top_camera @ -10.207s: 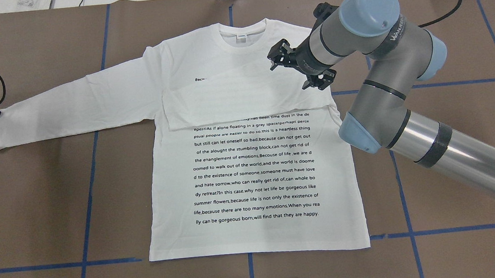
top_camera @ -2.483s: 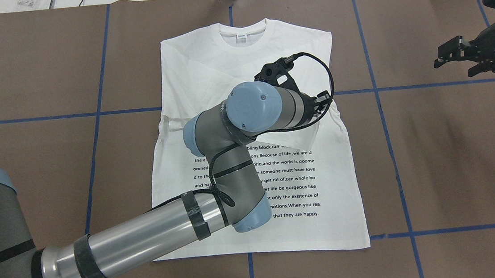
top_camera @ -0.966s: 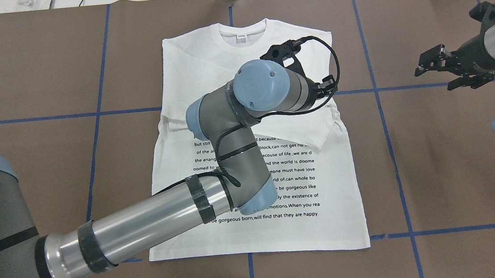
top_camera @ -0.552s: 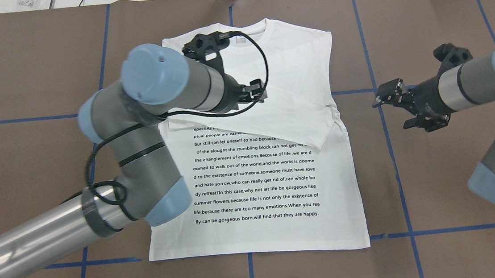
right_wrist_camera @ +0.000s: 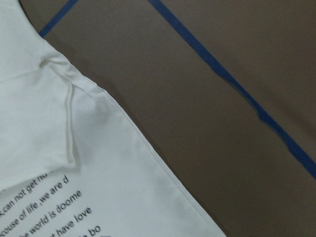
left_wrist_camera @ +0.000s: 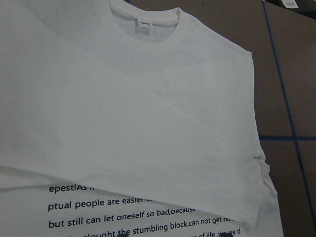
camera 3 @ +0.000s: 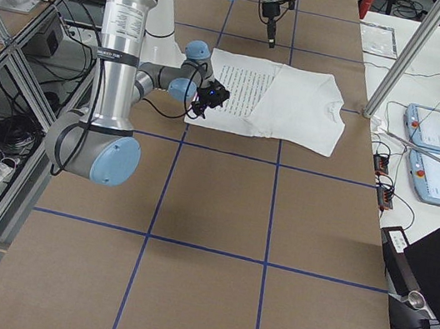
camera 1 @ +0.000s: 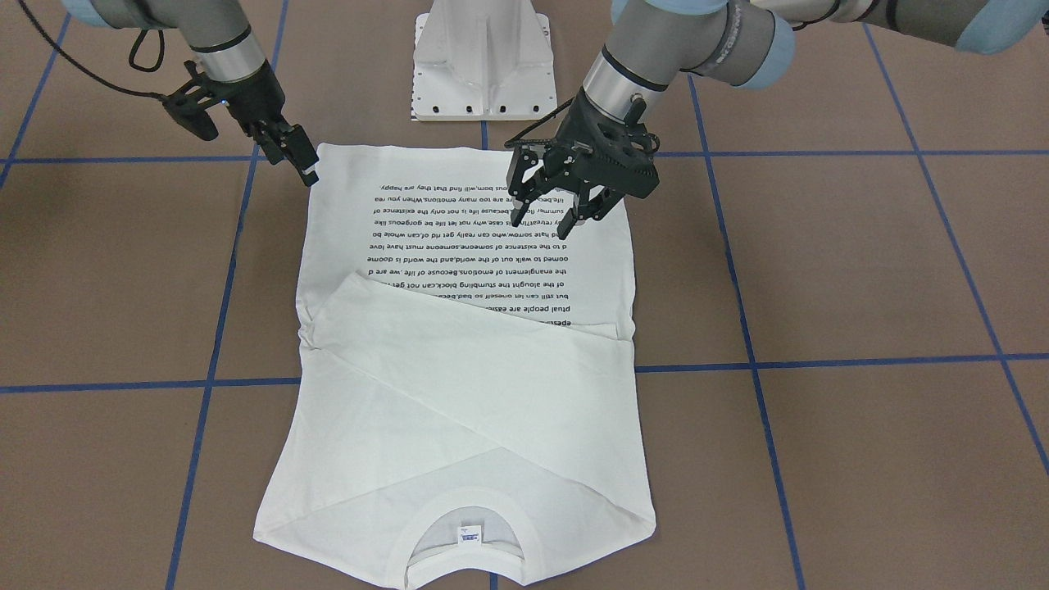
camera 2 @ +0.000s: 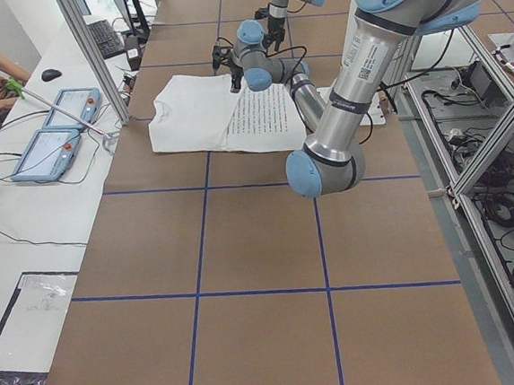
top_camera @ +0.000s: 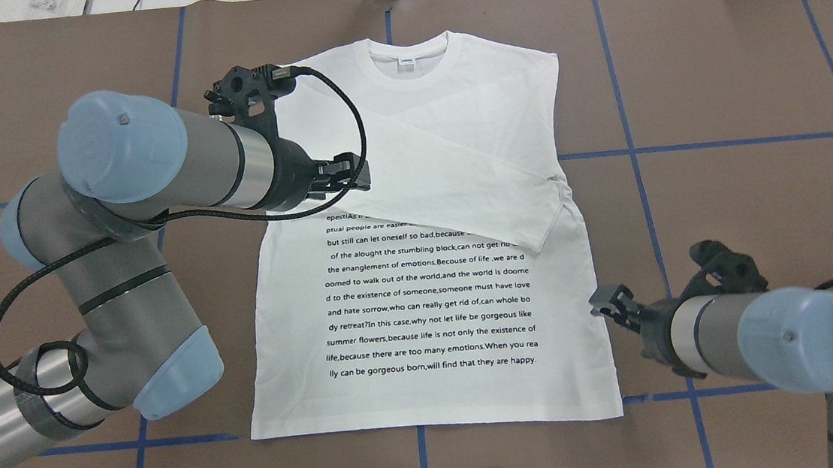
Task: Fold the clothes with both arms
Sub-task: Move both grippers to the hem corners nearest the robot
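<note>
- We see the white long-sleeved T-shirt (top_camera: 451, 110) lying flat on the brown-papered table (top_camera: 748, 235). It's print side up, w/ the collar (top_camera: 414, 77) at the edge far from the robot & the hem nearest it.
- Both sleeves are folded in across the chest. The upper one (top_camera: 472, 176) runs diagonally, its cuff (top_camera: 534, 237) near the shirt's R edge, and it covers the top lines of the black text (top_camera: 430, 308).
- L gripper (camera 1: 545, 215): hangs above the shirt w/o touching it, fingers partly open, nothing in them. Its wrist cam looks down on the collar, crossed sleeves & first text lines.
- R gripper (camera 1: 297, 160): at the shirt's R side edge, toward the hem corner. Fingers look parted & empty. They don't touch the cloth.
- L arm (top_camera: 154, 166) is bent over the table by the shirt's L side; R arm (top_camera: 795, 340) is near the hem end.
- Blue tape lines (top_camera: 740, 141) grid the table; the white pedestal (camera 1: 483, 57) sits just past the hem.
</note>
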You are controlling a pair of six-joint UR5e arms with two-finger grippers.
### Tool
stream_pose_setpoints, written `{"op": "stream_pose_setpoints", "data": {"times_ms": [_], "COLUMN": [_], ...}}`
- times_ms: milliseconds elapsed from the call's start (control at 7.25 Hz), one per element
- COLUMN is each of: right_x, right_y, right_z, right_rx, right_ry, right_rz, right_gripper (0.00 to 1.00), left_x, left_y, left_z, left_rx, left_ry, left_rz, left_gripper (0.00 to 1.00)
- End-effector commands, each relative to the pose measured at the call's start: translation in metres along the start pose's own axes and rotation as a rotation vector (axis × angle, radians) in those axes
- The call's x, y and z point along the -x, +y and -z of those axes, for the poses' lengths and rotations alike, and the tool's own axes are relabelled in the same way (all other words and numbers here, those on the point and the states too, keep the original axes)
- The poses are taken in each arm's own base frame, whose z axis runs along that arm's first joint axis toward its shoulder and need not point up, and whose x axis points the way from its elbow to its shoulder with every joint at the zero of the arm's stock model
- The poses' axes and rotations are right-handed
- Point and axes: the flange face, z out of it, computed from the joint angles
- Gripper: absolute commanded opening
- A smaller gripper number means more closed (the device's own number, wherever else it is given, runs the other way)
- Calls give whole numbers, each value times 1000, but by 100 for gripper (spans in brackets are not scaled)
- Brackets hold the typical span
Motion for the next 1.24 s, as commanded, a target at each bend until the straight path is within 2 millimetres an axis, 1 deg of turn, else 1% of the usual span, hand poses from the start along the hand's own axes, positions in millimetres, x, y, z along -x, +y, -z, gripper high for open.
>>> {"op": "stream_pose_setpoints", "data": {"times_ms": [0,138,276,414,552,690,828,966,1103], "right_x": [-37,-39,-45,-49,-51,-53,-54,-56,-56], "right_y": [59,66,65,68,68,71,73,76,75], "right_z": [-21,-22,-33,-40,-41,-42,-42,-42,-41], "right_rx": [-18,-17,-31,-35,-37,-33,-29,-26,-27], "right_ry": [39,35,52,64,66,71,73,76,76], "right_rz": [-40,-29,-23,-16,-14,-11,-7,-3,-3], "right_gripper": [86,87,86,86,85,81,64,46,4], "left_x": [3,4,5,5,5,6,8,9,10], "left_y": [0,0,0,0,1,1,1,2,2], "left_z": [0,0,0,0,0,-1,-1,-2,-2], "left_rx": [-5,-5,-6,-8,-7,-7,-6,-4,-5], "left_ry": [-5,-7,-9,-8,-9,-11,-14,-15,-16], "left_rz": [4,6,6,6,6,6,7,8,8], "left_gripper": [70,71,71,71,71,71,71,71,71]}}
